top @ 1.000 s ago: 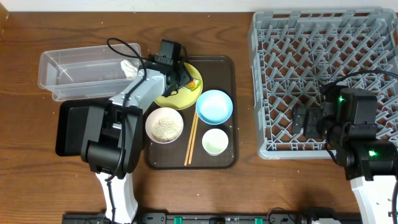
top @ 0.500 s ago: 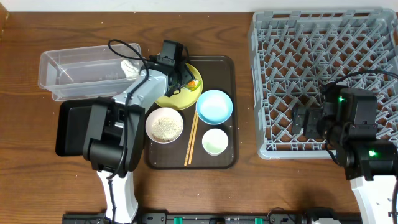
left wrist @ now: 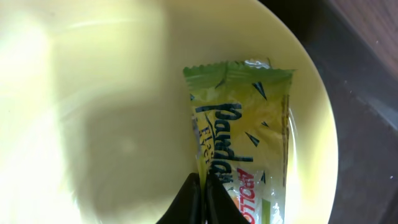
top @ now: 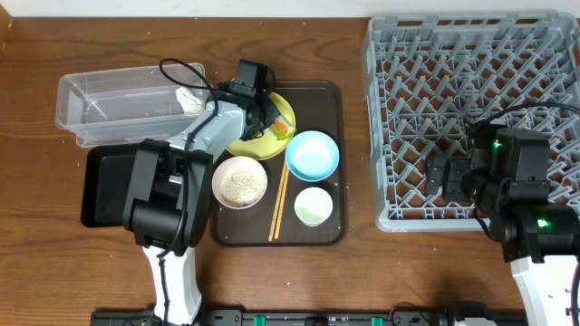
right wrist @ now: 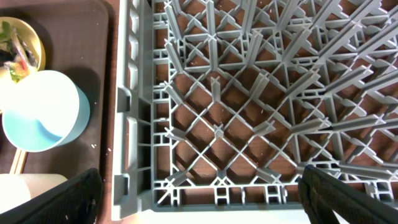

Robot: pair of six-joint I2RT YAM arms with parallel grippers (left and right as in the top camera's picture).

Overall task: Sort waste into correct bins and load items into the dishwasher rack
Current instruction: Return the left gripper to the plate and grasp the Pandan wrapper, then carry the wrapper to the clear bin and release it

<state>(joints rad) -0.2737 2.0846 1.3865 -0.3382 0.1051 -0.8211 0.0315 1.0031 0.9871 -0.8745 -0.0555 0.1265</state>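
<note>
L pincer point(left wrist: 203, 193) clamped on wrapper point(left wrist: 242, 143), R pincer point(right wrist: 202, 198) apart over rack point(right wrist: 130, 124), wood table point(top: 272, 41)

Left claw point(left wrist: 203, 179) has snapped shut on the wrapper point(left wrist: 242, 124) edge

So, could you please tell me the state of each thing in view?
Left pincer: shut on the wrapper, at its edge.
Right pincer: open, empty, above the rack.
Wrapper: flat on the yellow plate.
Rack: no dishes loaded.
Blue bowl: upright, empty.
Pale bowl: upright, holding rice.
Cup: upright.
Chopsticks: lying on brown tray.
Clear tub: holding white scrap.
</note>
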